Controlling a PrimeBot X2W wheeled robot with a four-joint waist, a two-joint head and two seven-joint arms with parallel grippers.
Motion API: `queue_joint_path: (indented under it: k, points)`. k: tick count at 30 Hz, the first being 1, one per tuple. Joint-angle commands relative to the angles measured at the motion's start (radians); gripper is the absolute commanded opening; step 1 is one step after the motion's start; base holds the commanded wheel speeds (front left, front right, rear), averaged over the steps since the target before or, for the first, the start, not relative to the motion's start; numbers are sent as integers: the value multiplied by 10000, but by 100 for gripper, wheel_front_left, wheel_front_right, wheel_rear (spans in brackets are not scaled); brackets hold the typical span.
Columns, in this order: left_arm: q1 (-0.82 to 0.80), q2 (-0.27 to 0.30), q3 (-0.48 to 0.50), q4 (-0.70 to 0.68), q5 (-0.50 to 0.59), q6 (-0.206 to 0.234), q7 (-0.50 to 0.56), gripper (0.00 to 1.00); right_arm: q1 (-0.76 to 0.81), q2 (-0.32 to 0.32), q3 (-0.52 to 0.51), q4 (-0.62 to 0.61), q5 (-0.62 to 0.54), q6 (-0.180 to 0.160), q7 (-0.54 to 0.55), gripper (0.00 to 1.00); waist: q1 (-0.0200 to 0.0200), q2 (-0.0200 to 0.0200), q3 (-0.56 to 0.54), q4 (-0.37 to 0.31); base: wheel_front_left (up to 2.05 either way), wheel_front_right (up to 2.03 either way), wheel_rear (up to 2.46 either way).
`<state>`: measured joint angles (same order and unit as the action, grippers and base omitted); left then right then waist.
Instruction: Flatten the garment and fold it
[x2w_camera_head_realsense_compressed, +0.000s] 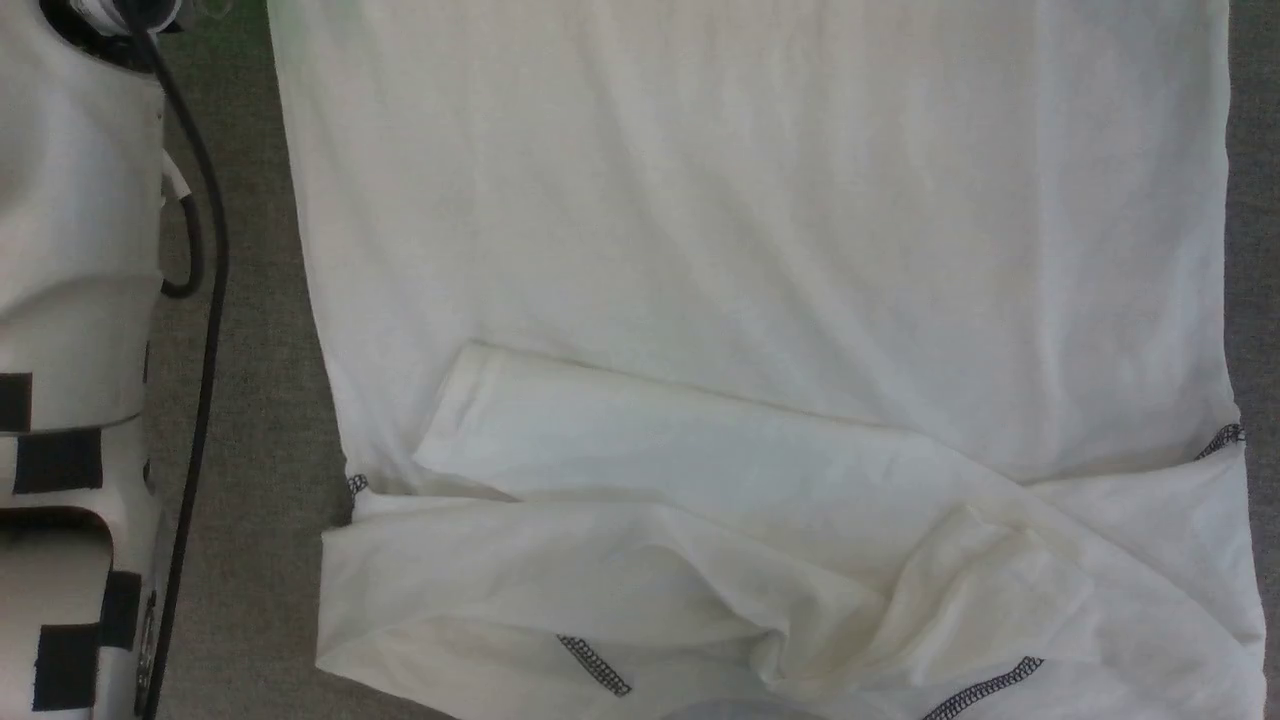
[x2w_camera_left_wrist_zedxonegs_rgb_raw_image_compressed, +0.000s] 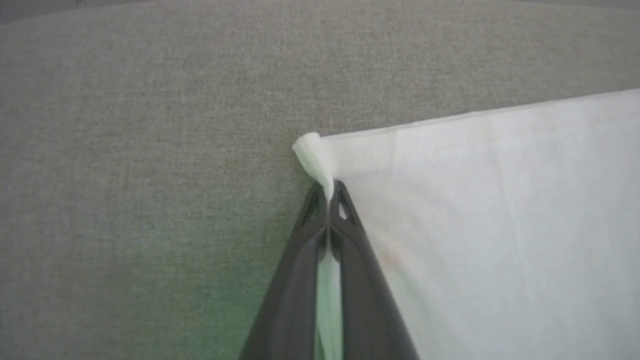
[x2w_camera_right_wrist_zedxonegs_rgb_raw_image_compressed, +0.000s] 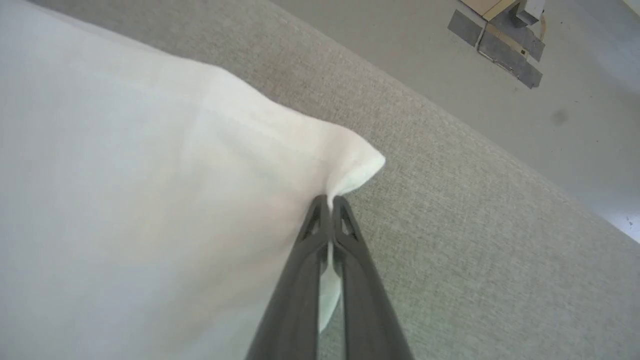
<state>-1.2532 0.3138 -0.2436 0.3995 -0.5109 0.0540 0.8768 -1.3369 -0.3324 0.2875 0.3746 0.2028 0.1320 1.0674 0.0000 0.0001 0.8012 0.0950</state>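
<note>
The garment, a plain white T-shirt, lies spread on the grey fabric surface in the head view, with sleeves folded inward near the bottom and dark dotted stitching showing. In the left wrist view my left gripper is shut on a corner of the garment, a small bunch of cloth poking out past the tips. In the right wrist view my right gripper is shut on another corner of the garment, the cloth pinched between its dark fingers.
The grey fabric surface borders the shirt on both sides. My pale left forearm with a black cable stands at the head view's left edge. Beyond the surface's edge, the right wrist view shows floor with taped cardboard.
</note>
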Motion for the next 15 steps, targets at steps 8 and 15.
queue_joint_path:
  k: [8,15]
  points:
    - [-27,193,240,-120,739,368,-2476,0,-517,-5,-408,223,-384,-13,-1390,0,0,-1,-157,-6,0,0,0]
    - [-809,269,101,116,1320,13,-4785,0,-977,271,-1129,674,-1052,-13,-3127,0,0,-1,-457,-10,0,0,0]
